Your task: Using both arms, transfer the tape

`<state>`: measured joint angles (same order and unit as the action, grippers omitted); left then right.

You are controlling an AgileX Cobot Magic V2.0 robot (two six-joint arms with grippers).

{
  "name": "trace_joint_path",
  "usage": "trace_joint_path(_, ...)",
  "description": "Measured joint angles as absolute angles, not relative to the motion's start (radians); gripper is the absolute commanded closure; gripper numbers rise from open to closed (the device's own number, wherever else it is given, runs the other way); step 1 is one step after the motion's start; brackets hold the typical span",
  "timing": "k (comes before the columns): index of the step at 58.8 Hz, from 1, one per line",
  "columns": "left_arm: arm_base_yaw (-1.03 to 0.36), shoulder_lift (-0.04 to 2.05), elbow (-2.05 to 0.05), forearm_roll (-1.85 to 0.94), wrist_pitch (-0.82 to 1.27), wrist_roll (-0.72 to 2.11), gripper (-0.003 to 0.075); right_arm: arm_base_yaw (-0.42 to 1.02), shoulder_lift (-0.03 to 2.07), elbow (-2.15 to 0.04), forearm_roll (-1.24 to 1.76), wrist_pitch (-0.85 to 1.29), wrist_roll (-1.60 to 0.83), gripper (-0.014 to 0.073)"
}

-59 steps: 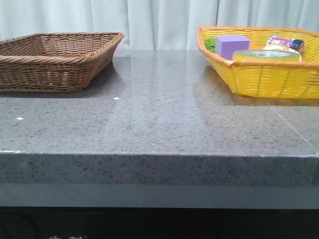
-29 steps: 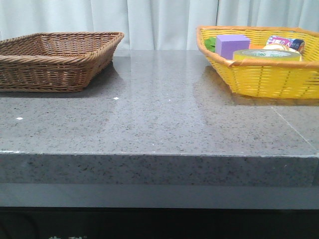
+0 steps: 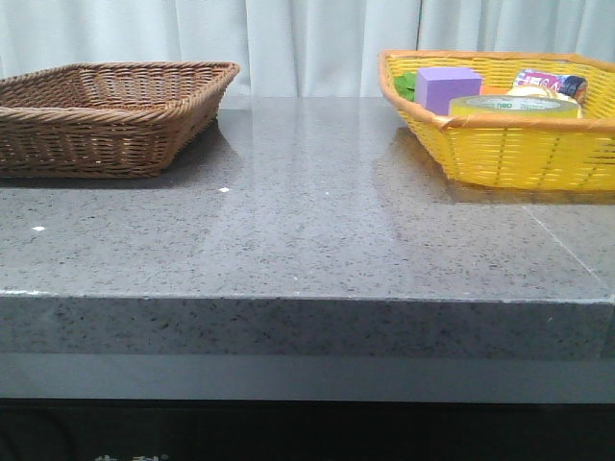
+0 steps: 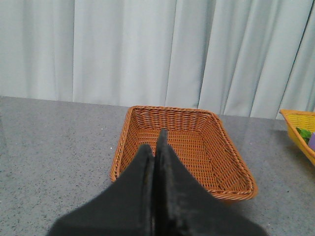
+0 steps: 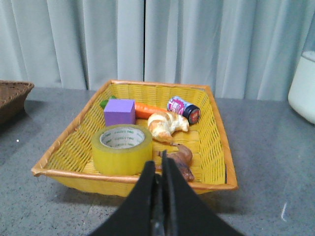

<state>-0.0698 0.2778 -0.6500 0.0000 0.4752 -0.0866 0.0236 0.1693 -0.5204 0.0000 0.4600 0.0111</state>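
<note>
The tape (image 5: 121,149), a thick yellow roll with green print on its core, lies flat in the near left corner of the yellow basket (image 5: 54,156). In the front view the tape (image 3: 514,107) peeks over the basket's rim (image 3: 500,120), beside the purple block (image 3: 447,88). My right gripper (image 5: 157,162) is shut and empty, short of the basket's near rim, just right of the tape. My left gripper (image 4: 154,142) is shut and empty, short of the brown wicker basket (image 4: 123,147). Neither arm shows in the front view.
The yellow basket also holds the purple block (image 5: 119,112), a carrot (image 5: 150,111), a croissant (image 5: 166,124), a small jar (image 5: 183,109) and a brown item (image 5: 179,160). The brown basket (image 3: 106,115) stands at the table's back left. A white container (image 5: 302,93) stands to the right.
</note>
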Motion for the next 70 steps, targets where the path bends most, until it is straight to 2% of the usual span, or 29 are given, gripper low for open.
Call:
trace_joint_path(12, -0.07, 0.411, -0.736, 0.0, 0.525, -0.085, 0.074, 0.024, 0.376, -0.676, 0.0, 0.604, 0.011, 0.066)
trace_joint_path(35, -0.07, 0.501, -0.736, 0.01, 0.537, -0.085, 0.0739, 0.024, 0.608, -0.689, 0.0, 0.577, 0.011, 0.0659)
trace_joint_path(40, -0.07, 0.518, -0.736, 0.026, 0.537, -0.085, 0.0722, 0.024, 0.641, -0.689, 0.0, 0.561, 0.011, 0.0608)
trace_joint_path(44, -0.07, 0.529, -0.736, 0.04, 0.537, -0.085, 0.0645, 0.024, 0.66, -0.689, 0.0, 0.554, 0.011, 0.0489)
trace_joint_path(49, -0.07, 0.541, -0.736, 0.052, 0.535, -0.085, 0.045, 0.024, 0.682, -0.689, 0.0, 0.544, 0.011, 0.0226)
trace_joint_path(55, -0.07, 0.551, -0.736, 0.058, 0.528, -0.085, 0.0207, 0.024, 0.703, -0.689, 0.0, 0.527, 0.011, 0.001)
trace_joint_path(59, -0.07, 0.554, -0.736, 0.058, 0.526, -0.085, 0.0169, 0.024, 0.716, -0.689, 0.0, 0.521, 0.011, -0.0008)
trace_joint_path(70, -0.094, 0.582, -0.736, 0.036, 0.512, -0.082, 0.0176, 0.024, 0.803, -0.769, 0.043, 0.569, 0.011, 0.0032)
